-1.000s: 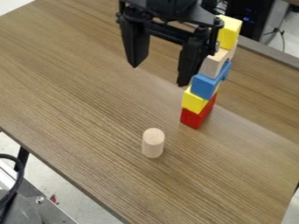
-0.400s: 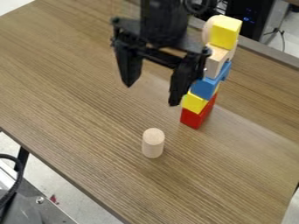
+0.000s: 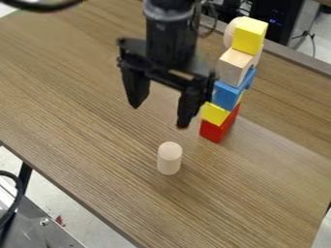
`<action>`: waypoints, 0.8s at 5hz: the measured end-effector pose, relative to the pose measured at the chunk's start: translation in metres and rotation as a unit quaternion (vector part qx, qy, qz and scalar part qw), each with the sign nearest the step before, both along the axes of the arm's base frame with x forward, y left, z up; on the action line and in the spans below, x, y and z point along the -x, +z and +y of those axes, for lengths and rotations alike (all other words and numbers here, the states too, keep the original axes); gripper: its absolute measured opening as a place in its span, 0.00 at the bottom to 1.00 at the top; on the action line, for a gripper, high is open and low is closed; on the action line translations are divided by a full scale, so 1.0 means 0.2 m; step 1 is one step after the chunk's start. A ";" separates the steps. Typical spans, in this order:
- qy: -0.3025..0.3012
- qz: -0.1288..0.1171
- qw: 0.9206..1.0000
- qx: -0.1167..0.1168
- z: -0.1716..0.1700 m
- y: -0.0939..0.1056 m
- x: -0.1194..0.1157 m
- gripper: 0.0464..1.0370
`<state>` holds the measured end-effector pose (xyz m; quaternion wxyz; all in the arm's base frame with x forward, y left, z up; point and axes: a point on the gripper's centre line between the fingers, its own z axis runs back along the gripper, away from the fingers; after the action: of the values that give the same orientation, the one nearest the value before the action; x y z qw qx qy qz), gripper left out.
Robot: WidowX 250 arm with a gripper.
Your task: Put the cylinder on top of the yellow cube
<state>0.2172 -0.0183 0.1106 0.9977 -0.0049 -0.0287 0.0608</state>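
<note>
We see the black gripper (image 3: 157, 116) spread wide at upper centre, above the smooth, pale wooden cylinder (image 3: 169, 158), upright on the grained wood table (image 3: 97, 145) below centre. At upper right, our sharp-edged yellow cube (image 3: 250, 36) tops the block stack (image 3: 226, 95).

Your tall obstacle is the block tower (image 3: 234, 88); a rounded wooden piece (image 3: 229, 31) bulges beside its top yellow cube (image 3: 250, 37). Left of the tower in view, you've wide passage over the tabletop (image 3: 67, 94). Low down, the upright cylinder (image 3: 169, 158) stands nearer you than the tower, a gap between them.
</note>
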 end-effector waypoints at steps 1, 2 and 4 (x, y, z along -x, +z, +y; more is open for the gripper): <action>-0.008 0.006 1.000 0.002 0.00 -0.07 0.00 0.96; -0.010 0.008 1.000 -0.004 0.00 -0.16 0.00 0.96; 0.008 -0.005 1.000 -0.017 0.00 -0.24 0.02 0.96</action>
<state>0.2139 -0.0178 0.0619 0.9970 0.0125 -0.0345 0.0683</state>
